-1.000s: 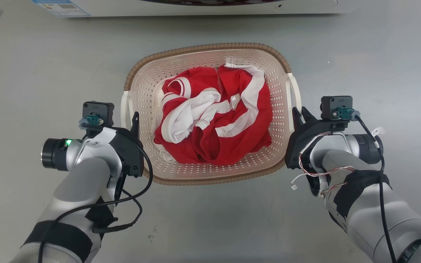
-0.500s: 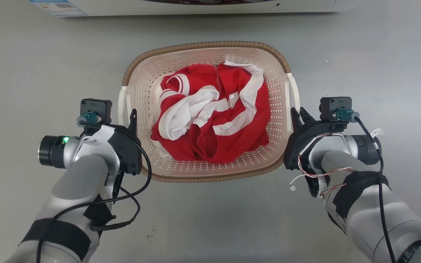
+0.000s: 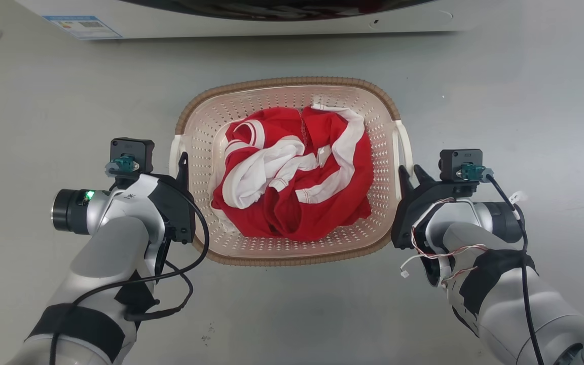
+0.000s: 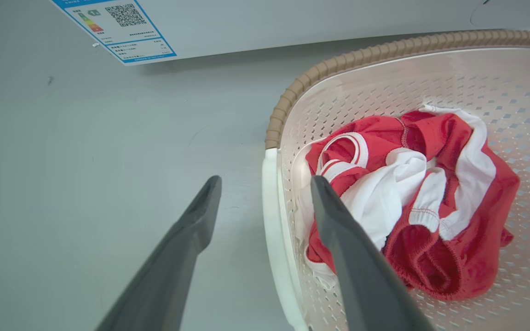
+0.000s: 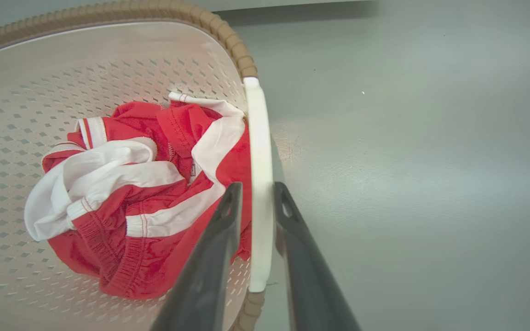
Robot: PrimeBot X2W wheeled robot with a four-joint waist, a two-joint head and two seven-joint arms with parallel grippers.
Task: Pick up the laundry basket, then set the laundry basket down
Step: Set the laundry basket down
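The laundry basket (image 3: 282, 82) is cream with a brown rim and sits on the grey floor between my arms, holding a red and white garment (image 3: 292, 172). My left gripper (image 3: 179, 159) is open and straddles the left white handle (image 4: 272, 216): one finger is outside the basket and one is inside, both apart from the handle. My right gripper (image 3: 408, 172) is partly open around the right white handle (image 5: 259, 151), which runs between its two fingers (image 5: 228, 216). The wrist views also show the left gripper (image 4: 262, 181), the right gripper (image 5: 258, 186) and the basket rim (image 4: 361, 55).
A white washer (image 3: 271, 15) runs along the far edge, just beyond the basket, with a blue-bordered label (image 4: 122, 27) at its left. Bare grey floor (image 3: 525, 101) lies to the left, to the right and in front of the basket.
The whole head picture has shifted down, and more of the washer shows. The basket looks slightly smaller. Both grippers keep their places at the handles.
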